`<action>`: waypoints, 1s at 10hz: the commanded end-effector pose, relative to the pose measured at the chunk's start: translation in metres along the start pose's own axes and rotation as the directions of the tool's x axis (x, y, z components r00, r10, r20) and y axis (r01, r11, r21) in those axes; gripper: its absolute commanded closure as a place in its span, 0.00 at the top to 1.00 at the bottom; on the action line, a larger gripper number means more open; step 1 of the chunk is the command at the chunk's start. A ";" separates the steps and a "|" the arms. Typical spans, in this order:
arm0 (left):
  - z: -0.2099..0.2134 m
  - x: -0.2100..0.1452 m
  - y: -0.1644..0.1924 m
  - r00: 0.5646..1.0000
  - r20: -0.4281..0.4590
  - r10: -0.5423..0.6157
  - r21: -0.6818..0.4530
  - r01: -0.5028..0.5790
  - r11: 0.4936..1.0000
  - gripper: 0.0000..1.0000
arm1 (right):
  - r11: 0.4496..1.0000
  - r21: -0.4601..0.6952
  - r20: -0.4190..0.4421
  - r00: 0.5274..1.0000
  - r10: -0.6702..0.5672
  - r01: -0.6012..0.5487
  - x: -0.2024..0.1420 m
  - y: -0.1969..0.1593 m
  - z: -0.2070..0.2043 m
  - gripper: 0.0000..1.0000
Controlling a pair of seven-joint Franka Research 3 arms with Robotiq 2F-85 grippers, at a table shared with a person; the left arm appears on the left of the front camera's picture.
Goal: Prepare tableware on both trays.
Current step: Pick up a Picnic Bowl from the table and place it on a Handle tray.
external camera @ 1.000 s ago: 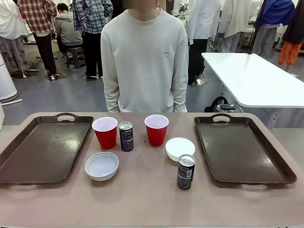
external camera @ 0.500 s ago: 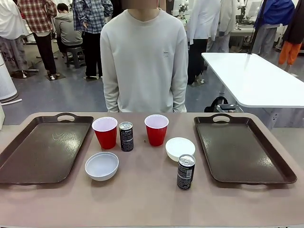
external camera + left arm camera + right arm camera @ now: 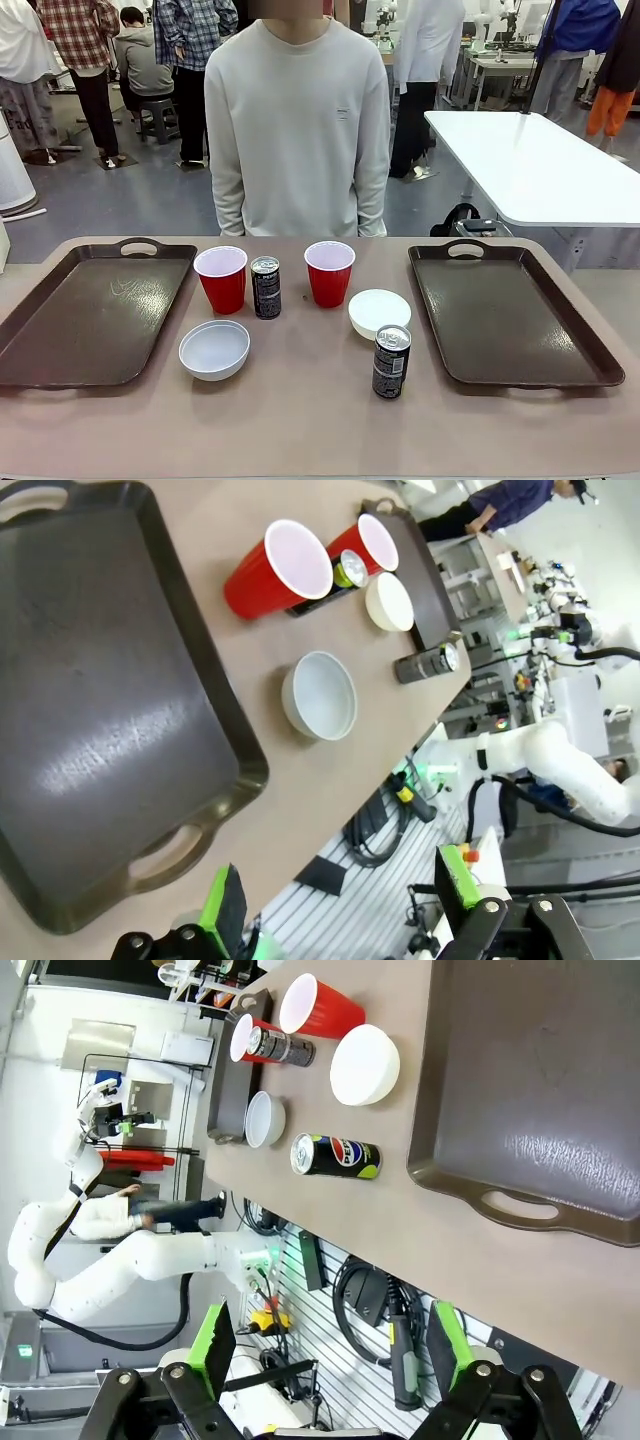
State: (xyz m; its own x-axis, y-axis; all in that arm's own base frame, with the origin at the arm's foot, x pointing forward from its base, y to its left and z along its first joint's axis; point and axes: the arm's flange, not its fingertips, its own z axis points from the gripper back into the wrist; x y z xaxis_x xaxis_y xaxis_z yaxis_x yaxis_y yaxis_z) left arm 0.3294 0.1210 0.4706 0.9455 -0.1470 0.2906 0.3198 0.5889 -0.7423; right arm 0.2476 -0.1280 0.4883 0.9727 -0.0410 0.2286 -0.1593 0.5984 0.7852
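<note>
Taking the middle of the table (image 3: 320, 430) as our dial, with the person at twelve, the left tray (image 3: 95, 320) lies at nine and the right tray (image 3: 515, 320) at three, both bare. All the tableware stands between them. The left gripper (image 3: 340, 905) and right gripper (image 3: 330, 1340) hang high toward six, jaws spread wide and holding nothing.

We judge the trays' raised rims the first hazard, since a piece carried in too low could catch and tip. The left cup (image 3: 221, 280) at eleven and the right cup (image 3: 329, 273) at one look light, so a hard pinch could buckle them. The left bowl (image 3: 214, 349) at seven and the right bowl (image 3: 379, 312) at three could slide out of a grip on their curved walls. The far can (image 3: 265, 288) stands just beside the left cup, so a finger descending there may knock the cup. The near can (image 3: 391, 362) at five could topple if nudged off-centre.

The trays are dark brown plastic, glossy and faintly scuffed, with rounded corners and handle slots. The cups are red outside and white inside, and tapered. The bowls are smooth, white and round. The cans are slim and black, with silver tops.
</note>
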 end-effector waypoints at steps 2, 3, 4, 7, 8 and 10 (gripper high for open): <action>0.004 0.001 0.002 1.000 0.001 -0.014 -0.013 0.014 1.000 1.00 | 0.999 0.032 0.009 1.000 0.020 -0.020 0.000 -0.002 -0.001 1.00; 0.004 0.001 0.002 1.000 0.001 -0.014 -0.013 0.014 1.000 1.00 | 0.999 0.032 0.009 1.000 0.020 -0.020 0.000 -0.002 -0.001 1.00; 0.004 0.001 0.002 1.000 0.001 -0.014 -0.013 0.014 1.000 1.00 | 0.999 0.032 0.009 1.000 0.020 -0.020 0.000 -0.002 -0.001 1.00; 0.004 0.001 0.002 1.000 0.001 -0.014 -0.013 0.014 1.000 1.00 | 0.999 0.032 0.009 1.000 0.020 -0.020 0.000 -0.002 -0.001 1.00; 0.004 0.001 0.002 1.000 0.001 -0.014 -0.013 0.014 1.000 1.00 | 0.999 0.032 0.009 1.000 0.020 -0.020 0.000 -0.002 -0.001 1.00; 0.004 0.001 0.002 1.000 0.001 -0.014 -0.013 0.014 1.000 1.00 | 0.999 0.032 0.009 1.000 0.020 -0.020 0.000 -0.002 -0.001 1.00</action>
State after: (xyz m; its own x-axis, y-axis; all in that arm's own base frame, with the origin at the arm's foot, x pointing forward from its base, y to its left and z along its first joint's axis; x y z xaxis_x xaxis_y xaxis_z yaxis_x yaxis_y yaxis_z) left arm 0.3294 0.1210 0.4711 0.9453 -0.1483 0.2905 0.3205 0.5877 -0.7429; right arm 0.2473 -0.1279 0.4883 0.9727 -0.0395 0.2287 -0.1605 0.5974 0.7857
